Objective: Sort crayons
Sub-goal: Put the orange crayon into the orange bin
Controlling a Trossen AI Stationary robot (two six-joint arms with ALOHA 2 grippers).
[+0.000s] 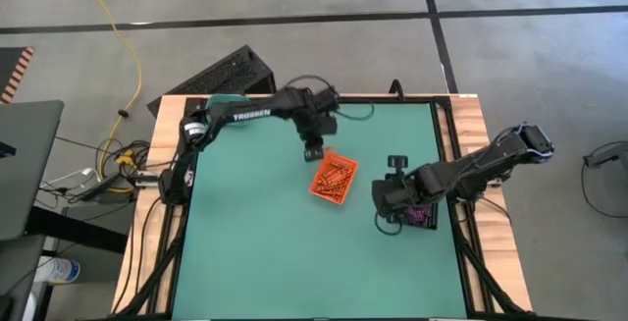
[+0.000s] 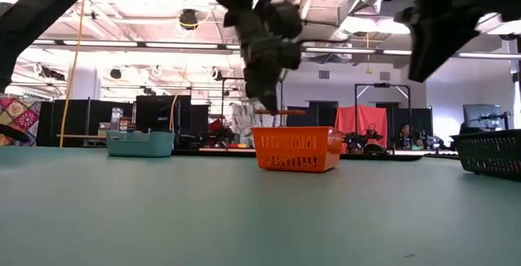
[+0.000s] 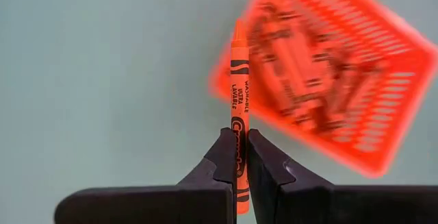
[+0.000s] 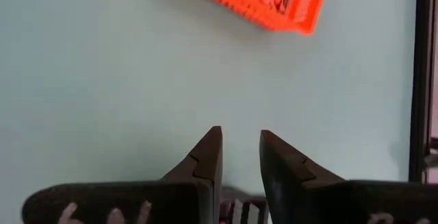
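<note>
- Left wrist view: the left gripper [image 3: 239, 157] clenches an orange crayon [image 3: 239, 101] just beside the orange basket [image 3: 383, 107], which we judge is its colour's place.
- The right gripper [image 4: 240, 157], empty and slightly parted, moves over the mat beside a dark tray [image 1: 424, 217], perhaps holding purple crayons.

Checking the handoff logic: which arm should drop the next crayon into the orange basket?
Left. The left gripper is shut on an orange crayon just beside the orange basket; the right gripper holds nothing and hangs farther off.
</note>
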